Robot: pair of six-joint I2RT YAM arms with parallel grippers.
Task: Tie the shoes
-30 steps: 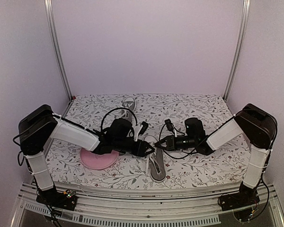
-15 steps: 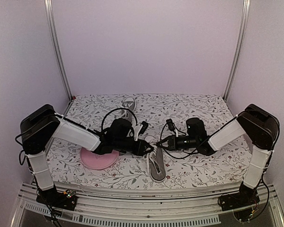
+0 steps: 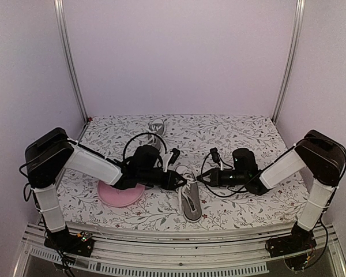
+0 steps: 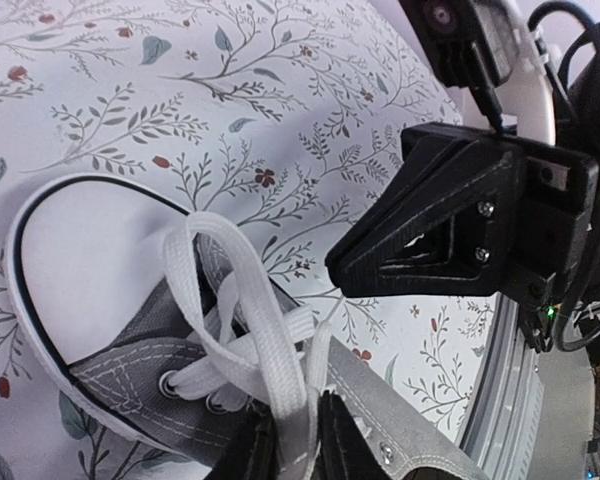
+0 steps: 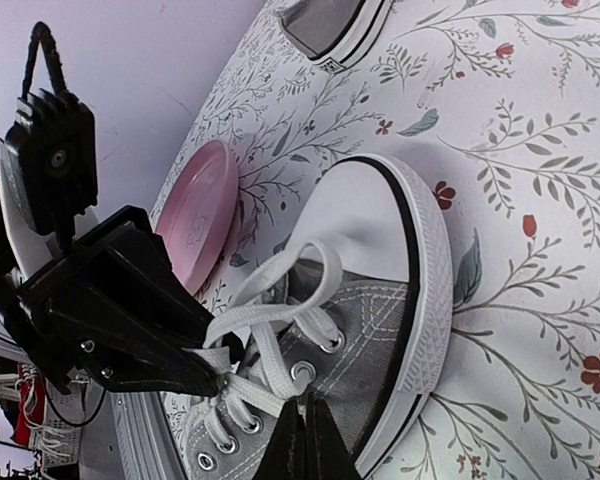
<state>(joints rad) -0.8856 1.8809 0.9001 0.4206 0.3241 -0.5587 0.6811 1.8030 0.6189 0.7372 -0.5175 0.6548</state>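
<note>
One grey shoe (image 3: 191, 202) with a white toe cap lies near the table's front edge, toe towards the back. Its white lace (image 4: 250, 300) crosses loosely over the tongue. My left gripper (image 4: 300, 420) is shut on a flat strand of that lace just above the eyelets; from above this gripper (image 3: 183, 180) sits at the shoe's left. My right gripper (image 5: 303, 405) is shut, with a lace strand running into its tips beside the upper eyelets (image 5: 302, 372). The two grippers face each other, tips close over the shoe's throat. The other shoe (image 3: 157, 125) lies at the back.
A round pink plate (image 3: 120, 195) lies under my left forearm, left of the near shoe, and shows again as a pink plate (image 5: 195, 215) in the right wrist view. The flowered cloth (image 3: 248, 135) covers the table. Metal posts stand at both back corners.
Both grippers have closed on the lace over the last second. My right arm has drawn back to the right a little. The left arm has barely moved.
</note>
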